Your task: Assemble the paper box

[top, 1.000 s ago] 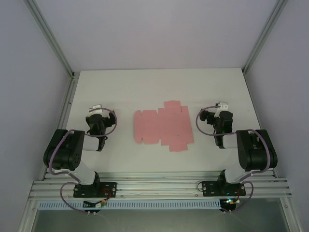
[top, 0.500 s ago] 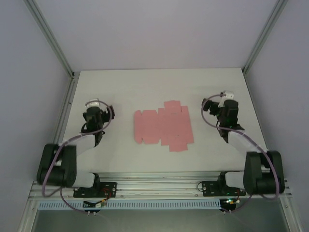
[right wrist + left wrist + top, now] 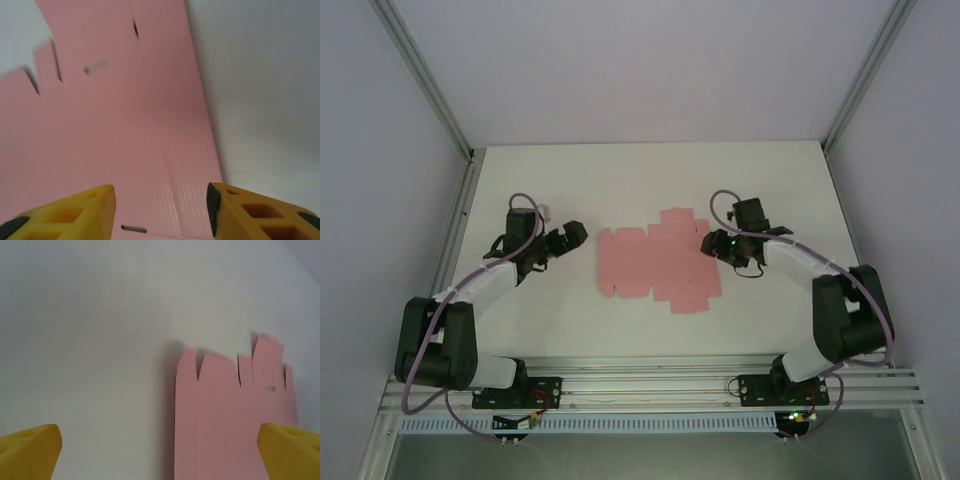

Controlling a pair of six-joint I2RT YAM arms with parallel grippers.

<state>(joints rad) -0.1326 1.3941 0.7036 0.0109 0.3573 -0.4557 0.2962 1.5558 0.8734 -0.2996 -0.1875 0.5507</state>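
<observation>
The paper box (image 3: pixel 655 265) is a flat pink die-cut sheet with flaps and tabs, lying in the middle of the white table. My left gripper (image 3: pixel 576 233) points at its left edge from just outside, open. In the left wrist view the yellow fingertips (image 3: pixel 30 450) stand wide, with the sheet (image 3: pixel 230 410) under the right half of the left gripper (image 3: pixel 160 455). My right gripper (image 3: pixel 707 244) hovers over the sheet's right edge. In the right wrist view the right gripper (image 3: pixel 160 210) is open above the pink card (image 3: pixel 110 130), nothing between its fingers (image 3: pixel 260 212).
The white table (image 3: pixel 650 180) is bounded by purple walls with aluminium posts at the left (image 3: pixel 460 190) and right (image 3: pixel 840 190). An aluminium rail (image 3: pixel 650 385) with the arm bases runs along the near edge.
Both arms have swung inward from the table's sides, and their grippers now point at the sheet's left and right edges. The sheet has not moved.
</observation>
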